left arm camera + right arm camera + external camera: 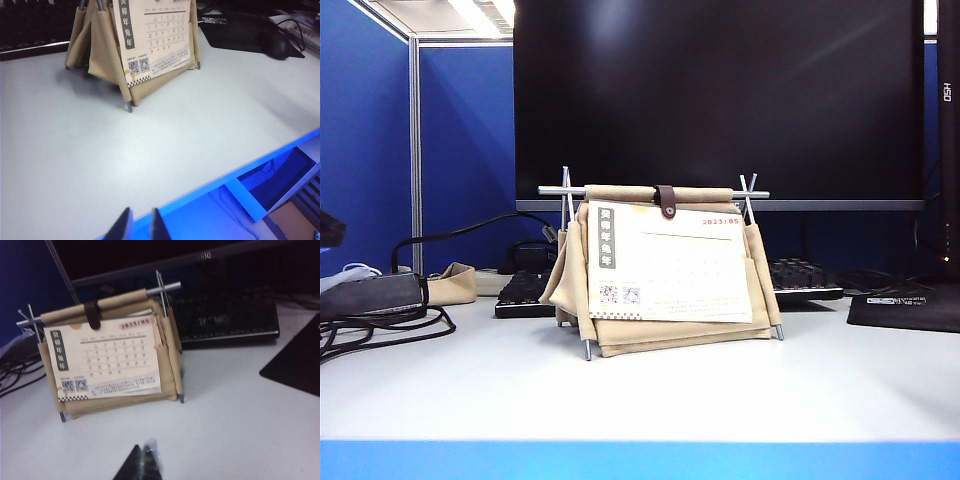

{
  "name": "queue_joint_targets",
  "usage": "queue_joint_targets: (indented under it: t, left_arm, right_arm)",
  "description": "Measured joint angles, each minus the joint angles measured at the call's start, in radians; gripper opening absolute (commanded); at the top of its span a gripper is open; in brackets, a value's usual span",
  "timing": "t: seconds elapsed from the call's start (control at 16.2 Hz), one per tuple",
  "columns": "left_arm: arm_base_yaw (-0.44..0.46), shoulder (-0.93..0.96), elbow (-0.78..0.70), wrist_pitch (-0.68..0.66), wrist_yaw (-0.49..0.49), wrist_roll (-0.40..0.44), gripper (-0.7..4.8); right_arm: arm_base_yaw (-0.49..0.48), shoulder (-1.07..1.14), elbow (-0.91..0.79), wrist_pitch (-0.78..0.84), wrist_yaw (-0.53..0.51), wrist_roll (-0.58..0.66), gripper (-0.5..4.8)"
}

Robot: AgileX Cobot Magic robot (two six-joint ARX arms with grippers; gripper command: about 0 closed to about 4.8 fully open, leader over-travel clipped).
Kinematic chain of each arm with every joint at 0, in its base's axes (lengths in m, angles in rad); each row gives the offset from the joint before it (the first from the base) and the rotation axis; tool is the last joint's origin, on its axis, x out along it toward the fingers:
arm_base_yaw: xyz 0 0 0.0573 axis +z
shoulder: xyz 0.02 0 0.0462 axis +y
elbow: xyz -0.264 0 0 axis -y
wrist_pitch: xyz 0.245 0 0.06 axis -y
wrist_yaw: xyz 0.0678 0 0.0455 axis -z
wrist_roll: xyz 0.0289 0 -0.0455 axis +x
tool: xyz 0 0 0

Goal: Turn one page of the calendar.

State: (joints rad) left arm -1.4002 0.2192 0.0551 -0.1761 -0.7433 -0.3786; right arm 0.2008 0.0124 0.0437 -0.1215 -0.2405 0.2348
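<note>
White front page printed 2023/05 in red, dark vertical strip and two QR codes, hangs flat on the beige canvas tent-shaped desk calendar with thin metal rods, standing mid-desk on the white tabletop before a black keyboard and big dark monitor. My left gripper hovers near the desk's blue front edge, well short of the calendar, fingers a narrow gap apart, holding nothing. My right gripper hangs in front of the calendar, apart from it, fingers pressed together, empty.

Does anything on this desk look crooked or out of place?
Yes: the white 2023/05 page hangs slightly askew on the beige canvas tent-shaped calendar, its bottom edge sloping. Nothing is spilled or visibly damaged. Both grippers, left and right, sit well back from it.
</note>
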Motion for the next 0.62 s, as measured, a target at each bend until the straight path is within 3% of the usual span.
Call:
queue_joint_targets:
  t: [0.62]
  left_arm:
    - [0.0, 0.0, 0.002, 0.008, 0.0, 0.0, 0.58]
  right_arm:
    - [0.0, 0.0, -0.001, 0.003, 0.0, 0.0, 0.0]
